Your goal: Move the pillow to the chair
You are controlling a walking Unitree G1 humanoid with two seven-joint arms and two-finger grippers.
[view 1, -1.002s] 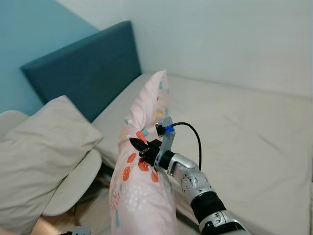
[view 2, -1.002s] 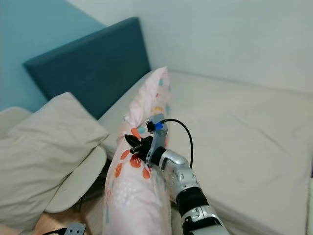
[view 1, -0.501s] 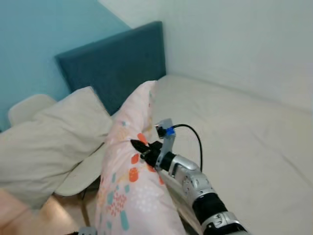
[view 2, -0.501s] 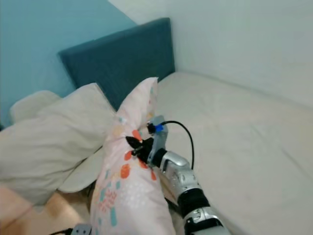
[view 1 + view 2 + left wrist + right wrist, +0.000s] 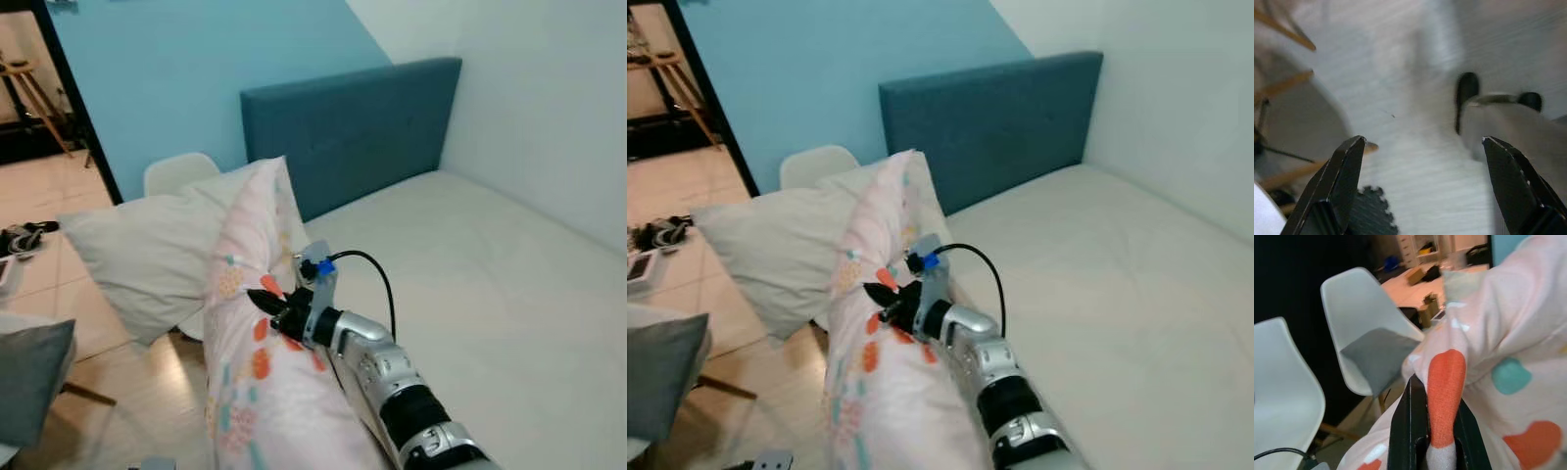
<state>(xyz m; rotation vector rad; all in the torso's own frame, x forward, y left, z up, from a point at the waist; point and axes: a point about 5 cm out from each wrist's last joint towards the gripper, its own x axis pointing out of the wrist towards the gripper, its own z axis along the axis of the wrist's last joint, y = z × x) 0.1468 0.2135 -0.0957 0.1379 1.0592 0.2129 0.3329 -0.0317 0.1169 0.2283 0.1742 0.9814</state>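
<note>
Pillow (image 5: 257, 323) left of bed (image 5: 490, 294); second pillow (image 5: 147, 250) behind it, seemingly on chair (image 5: 178, 173); headboard (image 5: 353, 127) behind.

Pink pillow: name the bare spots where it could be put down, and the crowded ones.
The mattress, between the blue headboard and the white wall, is bare. The white chair beside the bed is crowded: a beige pillow lies on it. The right gripper grips the pink pillow.
</note>
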